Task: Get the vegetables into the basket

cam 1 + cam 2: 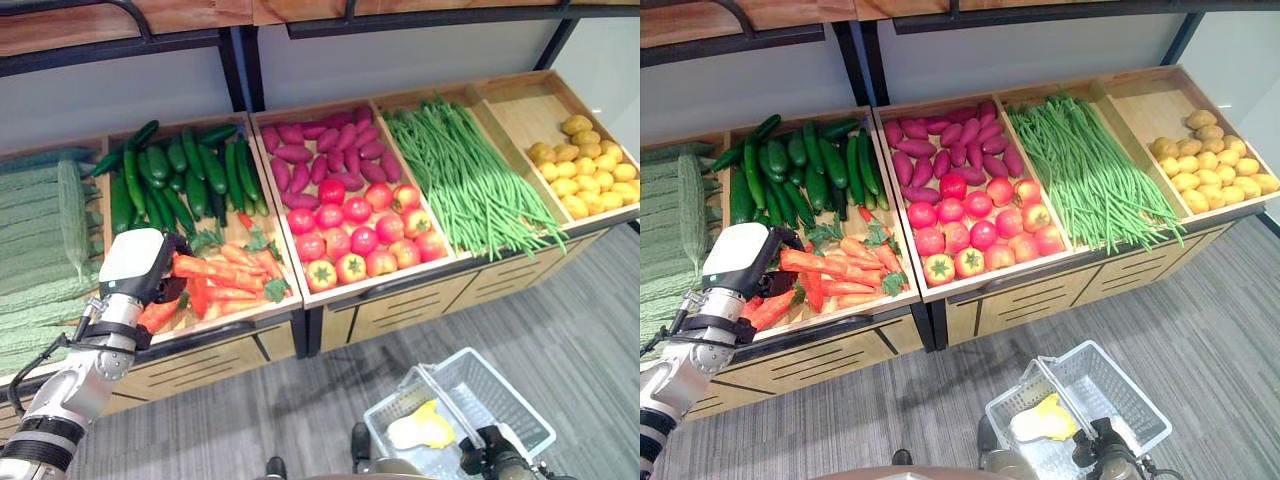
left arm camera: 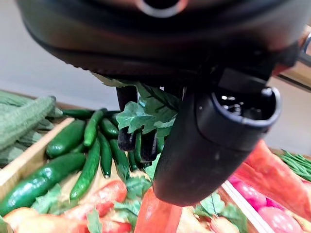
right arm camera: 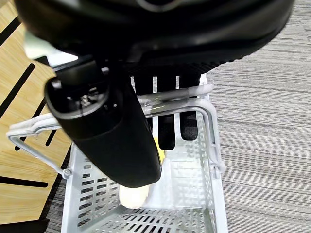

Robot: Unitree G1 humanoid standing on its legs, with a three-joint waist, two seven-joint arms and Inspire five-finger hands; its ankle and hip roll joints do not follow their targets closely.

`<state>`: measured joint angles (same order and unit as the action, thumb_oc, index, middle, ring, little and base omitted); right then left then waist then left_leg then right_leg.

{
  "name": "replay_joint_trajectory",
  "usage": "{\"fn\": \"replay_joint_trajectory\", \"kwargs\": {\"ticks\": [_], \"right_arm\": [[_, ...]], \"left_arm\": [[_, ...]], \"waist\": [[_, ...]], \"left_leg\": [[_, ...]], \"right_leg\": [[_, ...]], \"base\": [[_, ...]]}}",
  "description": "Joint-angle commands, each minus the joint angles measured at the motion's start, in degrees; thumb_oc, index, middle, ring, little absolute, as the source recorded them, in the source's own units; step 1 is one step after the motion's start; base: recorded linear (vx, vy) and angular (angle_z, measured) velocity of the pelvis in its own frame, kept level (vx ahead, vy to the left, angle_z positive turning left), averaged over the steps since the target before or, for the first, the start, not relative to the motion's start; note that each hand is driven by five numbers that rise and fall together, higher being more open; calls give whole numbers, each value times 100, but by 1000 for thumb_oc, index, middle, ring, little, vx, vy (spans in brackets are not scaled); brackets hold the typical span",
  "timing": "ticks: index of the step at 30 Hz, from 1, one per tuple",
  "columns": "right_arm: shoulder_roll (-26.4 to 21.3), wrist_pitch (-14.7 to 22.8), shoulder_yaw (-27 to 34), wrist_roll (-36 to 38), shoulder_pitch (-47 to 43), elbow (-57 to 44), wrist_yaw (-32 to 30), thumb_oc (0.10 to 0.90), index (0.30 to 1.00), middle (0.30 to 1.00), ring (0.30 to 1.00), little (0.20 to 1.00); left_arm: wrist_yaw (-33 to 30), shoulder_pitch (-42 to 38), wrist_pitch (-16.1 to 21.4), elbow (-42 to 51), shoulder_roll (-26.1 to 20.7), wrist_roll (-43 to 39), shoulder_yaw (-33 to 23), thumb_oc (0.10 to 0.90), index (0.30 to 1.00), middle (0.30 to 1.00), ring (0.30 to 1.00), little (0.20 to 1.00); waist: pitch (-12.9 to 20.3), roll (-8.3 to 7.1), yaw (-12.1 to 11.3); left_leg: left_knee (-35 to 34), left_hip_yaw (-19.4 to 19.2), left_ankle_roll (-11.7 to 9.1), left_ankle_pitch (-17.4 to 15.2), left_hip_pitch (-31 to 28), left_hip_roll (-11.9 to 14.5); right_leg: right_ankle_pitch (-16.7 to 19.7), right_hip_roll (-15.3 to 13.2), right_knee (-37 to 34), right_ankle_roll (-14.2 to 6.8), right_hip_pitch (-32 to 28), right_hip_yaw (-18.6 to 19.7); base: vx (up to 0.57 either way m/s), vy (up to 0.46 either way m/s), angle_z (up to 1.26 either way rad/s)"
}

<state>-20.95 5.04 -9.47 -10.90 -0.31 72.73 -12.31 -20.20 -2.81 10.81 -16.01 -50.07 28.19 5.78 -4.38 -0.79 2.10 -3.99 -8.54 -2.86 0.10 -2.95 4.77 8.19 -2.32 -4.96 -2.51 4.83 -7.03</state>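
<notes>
Carrots (image 1: pixel 225 280) lie heaped in the lower left of the left eye view, in the front part of the bin whose back half holds cucumbers (image 1: pixel 180 175), and my left hand (image 1: pixel 140 265) sits on the heap's left end with one carrot running out to the right from under it. The white basket (image 1: pixel 510 405) hangs at the lower right of that frame over the grey floor, with something pale yellow (image 1: pixel 422 428) already lying in it; my right hand (image 1: pixel 492 450) shows dark at its near edge. To do this step well, I judge I should close firmly round the carrot's thick body rather than its leafy top, lift straight up so the neighbouring carrots are not dragged out, then carry it across to the basket. In the right eye view the same layout holds, with tomatoes (image 1: pixel 975 235) in the next bin to the right. In the left wrist view my fingers (image 2: pixel 127 138) are curled down among green carrot leaves (image 2: pixel 146 114) and the thumb lies over an orange carrot, so I take it the hand is closed on a carrot, though the contact itself is partly hidden. In the right wrist view my fingers are hooked round the basket's white wire handle (image 3: pixel 170 97), holding it.
</notes>
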Motion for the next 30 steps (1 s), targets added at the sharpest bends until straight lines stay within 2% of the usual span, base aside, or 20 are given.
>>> {"fn": "replay_joint_trajectory", "kwargs": {"ticks": [1, 19, 23, 26, 28, 30], "right_arm": [[-34, 76, -113, -35, 5, 96, -154, 400, 300, 300, 300, 300], [-29, 45, -108, -56, -38, 56, -77, 400, 300, 300, 300, 300], [-68, 40, -27, 1, -27, -24, -79, 400, 300, 300, 300, 300], [-90, 28, 25, 12, 27, -70, -76, 400, 300, 300, 300, 300], [-120, 11, 39, -12, 8, -143, -77, 400, 300, 300, 300, 300], [-96, 5, 42, -11, 9, -152, -71, 400, 300, 300, 300, 300]], "left_arm": [[-538, -617, 126, 353, -692, -80, -654, 400, 300, 300, 300, 300], [-220, -585, 471, 1369, -694, -539, -753, 400, 300, 300, 300, 300], [-73, -707, 564, 1552, -778, -651, -582, 400, 300, 300, 300, 300], [28, -993, 638, 1674, -800, -733, -260, 400, 300, 300, 300, 300], [97, -1167, 721, 1837, -798, -755, -87, 400, 300, 300, 300, 300], [142, -1173, 729, 1893, -792, -789, -59, 400, 300, 300, 300, 300]], "waist": [[469, -432, 30], [532, -464, -16], [430, -545, 25], [357, -635, 86], [275, -692, 208], [170, -667, 135]], "left_leg": [[-101, 285, -243, 14, 230, 109], [-91, 225, -123, -118, 44, -35], [342, 164, -9, -339, 127, -161], [518, 80, 95, -452, 203, -326], [555, -163, 187, -496, 275, -479], [654, -405, 263, -505, 384, -424]], "right_leg": [[8, -979, -4, -905, -48, 133], [2, -1092, 7, -966, -173, 184], [48, -1203, 160, -1014, -159, 311], [317, -1348, 266, -1106, -37, 453], [819, -1451, 262, -1239, 283, 741], [645, -1461, 609, -1177, 491, 587]], "base": [[0, 0, 0], [5, 13, -1], [-5, 94, -10], [-59, 168, -23], [-198, 225, -46], [-244, 139, -119]]}}
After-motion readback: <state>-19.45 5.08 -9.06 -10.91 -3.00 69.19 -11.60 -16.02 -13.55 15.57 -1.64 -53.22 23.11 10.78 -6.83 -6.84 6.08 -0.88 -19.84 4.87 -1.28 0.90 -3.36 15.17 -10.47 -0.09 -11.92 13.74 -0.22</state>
